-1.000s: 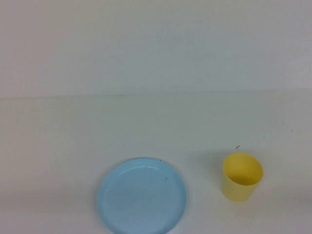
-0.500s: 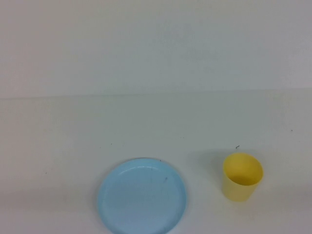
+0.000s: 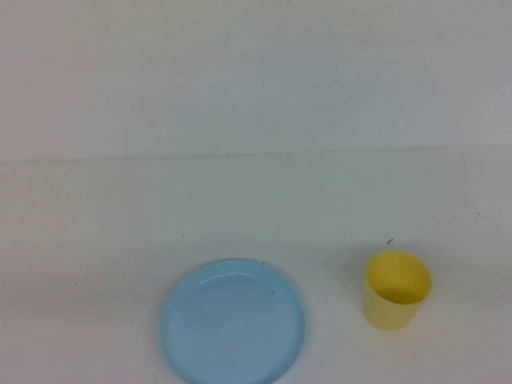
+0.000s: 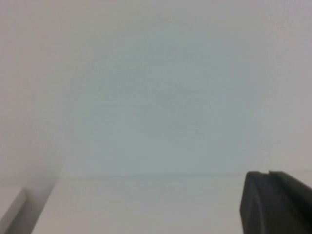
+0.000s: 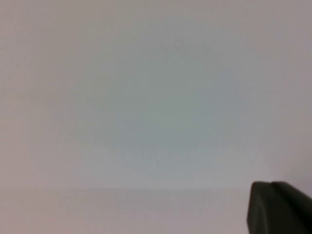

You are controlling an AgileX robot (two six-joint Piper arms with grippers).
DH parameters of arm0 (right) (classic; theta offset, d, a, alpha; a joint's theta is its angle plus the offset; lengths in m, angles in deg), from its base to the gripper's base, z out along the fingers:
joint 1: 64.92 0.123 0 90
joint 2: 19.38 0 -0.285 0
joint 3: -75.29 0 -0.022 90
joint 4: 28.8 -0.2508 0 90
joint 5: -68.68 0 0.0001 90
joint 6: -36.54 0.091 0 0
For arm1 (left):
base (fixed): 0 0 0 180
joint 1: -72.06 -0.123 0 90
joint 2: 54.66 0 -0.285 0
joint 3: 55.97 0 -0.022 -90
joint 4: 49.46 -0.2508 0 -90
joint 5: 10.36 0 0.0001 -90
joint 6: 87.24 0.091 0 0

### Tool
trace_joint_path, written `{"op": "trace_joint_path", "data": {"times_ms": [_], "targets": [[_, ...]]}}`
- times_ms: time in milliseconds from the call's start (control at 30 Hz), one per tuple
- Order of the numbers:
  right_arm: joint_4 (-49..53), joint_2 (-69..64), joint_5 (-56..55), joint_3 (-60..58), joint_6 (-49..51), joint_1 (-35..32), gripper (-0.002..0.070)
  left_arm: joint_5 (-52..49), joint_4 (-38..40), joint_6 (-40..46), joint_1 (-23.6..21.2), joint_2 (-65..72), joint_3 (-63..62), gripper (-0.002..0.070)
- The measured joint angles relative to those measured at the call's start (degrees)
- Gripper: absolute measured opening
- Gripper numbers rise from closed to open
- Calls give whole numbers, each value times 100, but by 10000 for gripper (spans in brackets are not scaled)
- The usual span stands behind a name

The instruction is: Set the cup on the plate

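The yellow cup (image 3: 398, 290) stands upright and empty on the white table at the front right. The light blue plate (image 3: 233, 322) lies flat at the front centre, to the left of the cup, with a gap of bare table between them. Neither arm shows in the high view. My left gripper (image 4: 268, 174) shows in the left wrist view only as one dark block of closed fingertips, facing bare white table and wall. My right gripper (image 5: 270, 185) looks the same in the right wrist view. Both hold nothing and are away from the cup and plate.
The white table (image 3: 256, 208) meets a plain white wall along a line at about mid-height in the high view. A few tiny dark specks (image 3: 390, 241) lie on the table near the cup.
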Motion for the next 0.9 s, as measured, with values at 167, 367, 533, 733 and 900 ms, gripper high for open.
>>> {"op": "trace_joint_path", "data": {"times_ms": [167,367,533,733,900], "targets": [[-567,-980,1291,832,-233,0,0,-854,212,50,0,1116,-762,0],[-2286,-2516,2812,1627,-1866,0,0,-1705,535,154,0,2458,-1481,130],[-3287,-3669,3750,2016,-3128,0,0,-2282,1614,1190,0,3705,-2104,387],[-3819,-4404,4017,2109,-3751,0,0,-3120,3273,2844,12,5211,-2794,501],[-3870,-4526,4086,2123,-3869,0,0,-3699,3577,3316,580,6463,-3271,494]]}}
